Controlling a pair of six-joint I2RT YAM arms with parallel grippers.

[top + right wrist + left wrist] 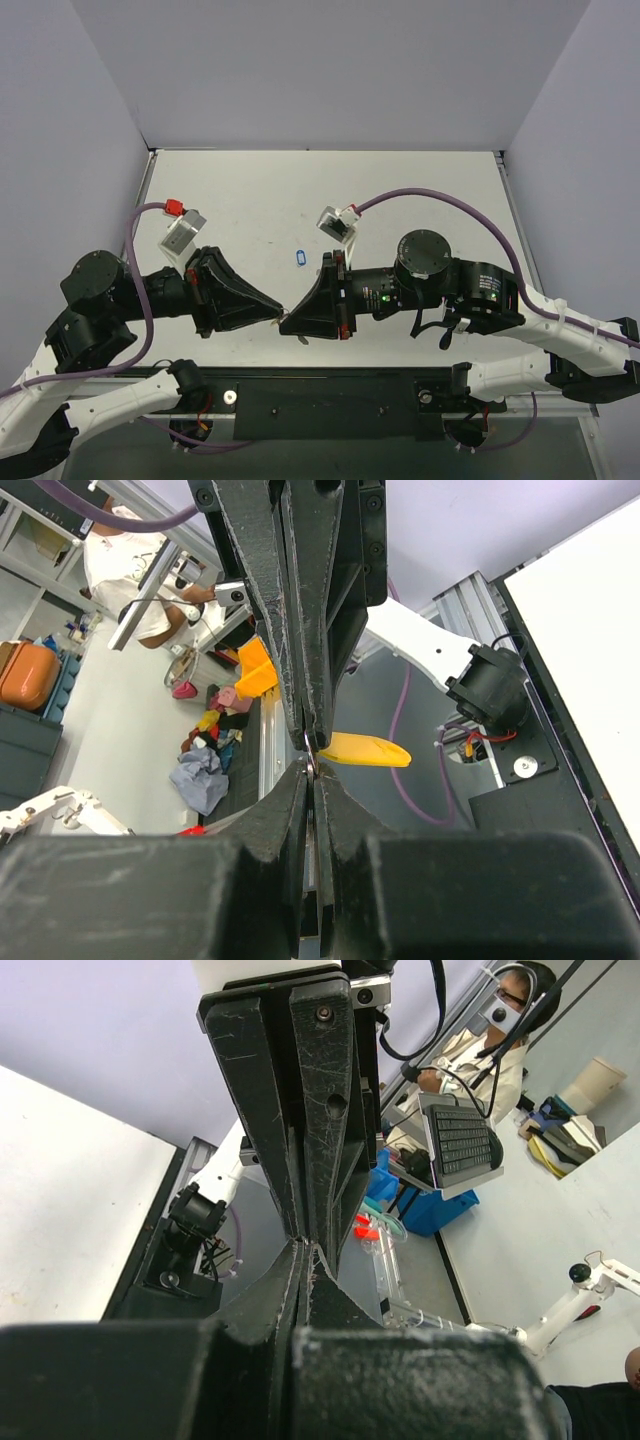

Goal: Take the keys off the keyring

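The right gripper (312, 772) is clenched, its tips touching those of the left gripper (308, 738), also clenched, nose to nose above the desk's (400, 190) near edge. At that junction sits the keyring (368, 750). A blue tag lies on the desk, its long axis across the line of the two arms. Neither arm is nearer. The keys are too small to make out, so I cannot tell which gripper pinches ring and which key. Any parting pull would likely run along the arms' shared line.

Left end effector (303, 1252) matt black plastic, scuffed and scratched, right end effector (312, 770) likewise, tag blue plastic, desk (420, 190) matt white, lightly speckled.
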